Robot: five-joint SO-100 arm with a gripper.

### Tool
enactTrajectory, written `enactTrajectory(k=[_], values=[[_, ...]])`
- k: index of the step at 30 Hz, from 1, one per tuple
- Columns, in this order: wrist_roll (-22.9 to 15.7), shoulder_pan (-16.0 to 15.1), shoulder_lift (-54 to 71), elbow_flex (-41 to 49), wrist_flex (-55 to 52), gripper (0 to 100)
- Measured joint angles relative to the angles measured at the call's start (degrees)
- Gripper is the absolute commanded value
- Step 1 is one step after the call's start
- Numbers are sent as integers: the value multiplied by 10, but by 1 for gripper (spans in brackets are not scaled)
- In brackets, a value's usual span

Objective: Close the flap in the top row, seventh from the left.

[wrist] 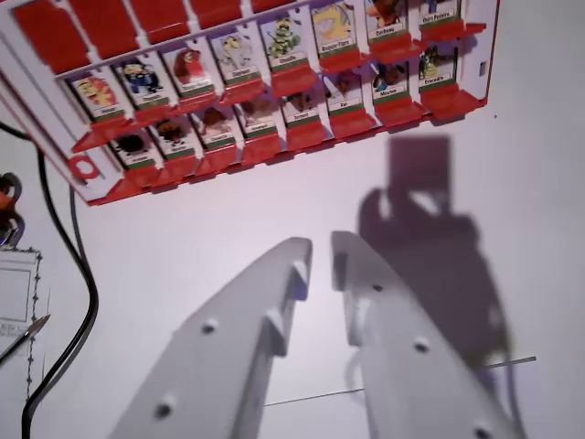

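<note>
A red and white flap board (55,128) runs across the top of the wrist view, tilted up to the right. Its farthest row shows red flaps (105,20) lying flat, and the right part of that row is cut off by the frame's top edge. The two nearer rows hold upright picture cards (283,38) in red holders. My gripper (322,261) hangs over the white table below the board, well apart from it. Its white fingers (274,302) stand a narrow gap apart with nothing between them.
A black cable (87,302) curves down the wrist view's left, beside a pale printed sheet (16,293) and an orange part (7,194) at the edge. The arm's dark shadow (430,238) falls on the table (183,238) right of the fingers.
</note>
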Motion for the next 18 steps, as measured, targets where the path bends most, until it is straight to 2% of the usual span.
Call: enactTrajectory(k=[9, 18], values=[[23, 22, -135, -73, -20, 2], [21, 44, -272, -179, -53, 2]])
